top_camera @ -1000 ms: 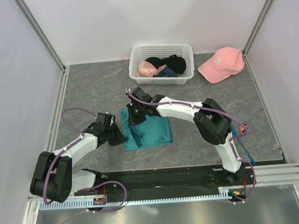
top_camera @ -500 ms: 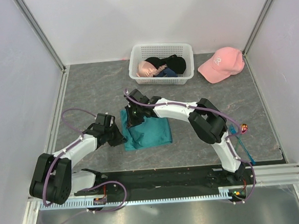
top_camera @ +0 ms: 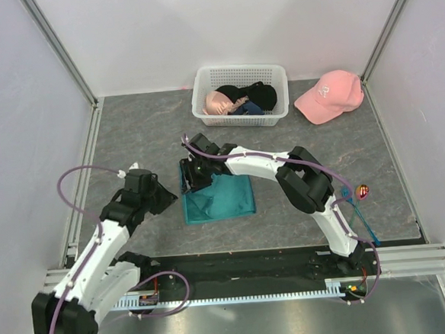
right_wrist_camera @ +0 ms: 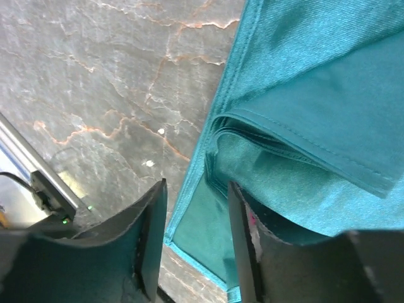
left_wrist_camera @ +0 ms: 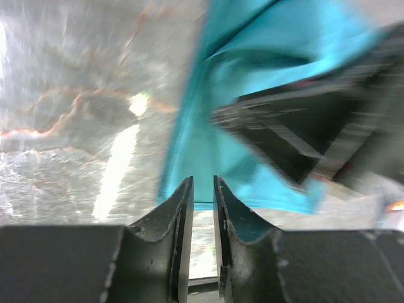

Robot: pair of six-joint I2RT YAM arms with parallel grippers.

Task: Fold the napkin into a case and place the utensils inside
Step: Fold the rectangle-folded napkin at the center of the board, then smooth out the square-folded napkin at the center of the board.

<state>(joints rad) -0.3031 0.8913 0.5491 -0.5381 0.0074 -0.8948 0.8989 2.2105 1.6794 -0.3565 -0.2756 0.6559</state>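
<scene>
The teal napkin (top_camera: 219, 198) lies folded in layers on the grey table; the right wrist view shows its stacked edges (right_wrist_camera: 297, 82). My right gripper (top_camera: 193, 177) hovers at the middle of its left edge, open, jaws astride the cloth's edge (right_wrist_camera: 197, 186) without pinching it. My left gripper (top_camera: 166, 198) sits just off the napkin's left edge, slightly open with only table showing between its fingers (left_wrist_camera: 202, 183); the cloth (left_wrist_camera: 208, 95) lies ahead of it. The utensils lie at the right by the right arm's base: a blue fork (top_camera: 358, 217) and a piece with a red-purple head (top_camera: 363, 190).
A white lattice basket (top_camera: 274, 73) holding dark and pink garments stands at the back centre. A pink cap (top_camera: 328, 96) lies at the back right. Metal rails edge the table on the left (top_camera: 85, 173) and along the front.
Both grippers have opened and let go of the napkin. The left arm has lifted and drawn back to the left. The napkin lies flatter.
</scene>
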